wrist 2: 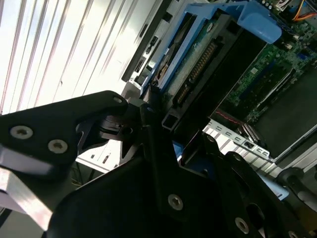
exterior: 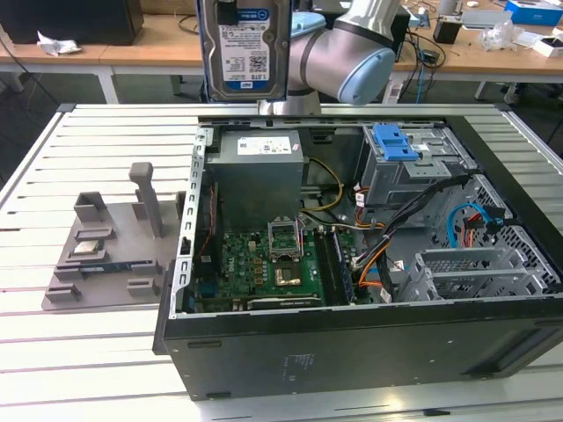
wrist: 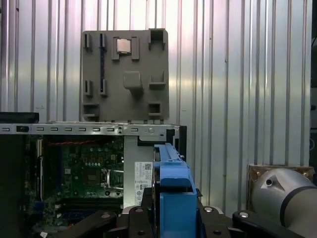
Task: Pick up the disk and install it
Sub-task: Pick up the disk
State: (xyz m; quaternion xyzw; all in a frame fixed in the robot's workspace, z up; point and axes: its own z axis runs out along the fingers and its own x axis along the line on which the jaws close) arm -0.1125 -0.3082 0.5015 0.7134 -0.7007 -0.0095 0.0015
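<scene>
Overhead, disk (exterior: 244, 48); slatted table (exterior: 88, 352), desks (exterior: 158, 48) behind.

Robotics lab / electronics wkshp, going by the kit: robot arm (exterior: 352, 61) at a slatted metal table (exterior: 88, 352), opened PC case (exterior: 352, 352) w/ bare mobo (exterior: 264, 264), grey parts jig (exterior: 97, 255) beside it — wooden benches (exterior: 158, 48) behind, strewn w/ cables (exterior: 420, 66) & boxes (exterior: 532, 10).

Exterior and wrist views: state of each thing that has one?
Silver hard drive with blue rails, held upright above the case.
Black gripper, shut on the drive's blue rail in the first wrist view.
Black computer case, on its side, side panel off.
Grey parts tray, holds a small square silver chip.
</scene>
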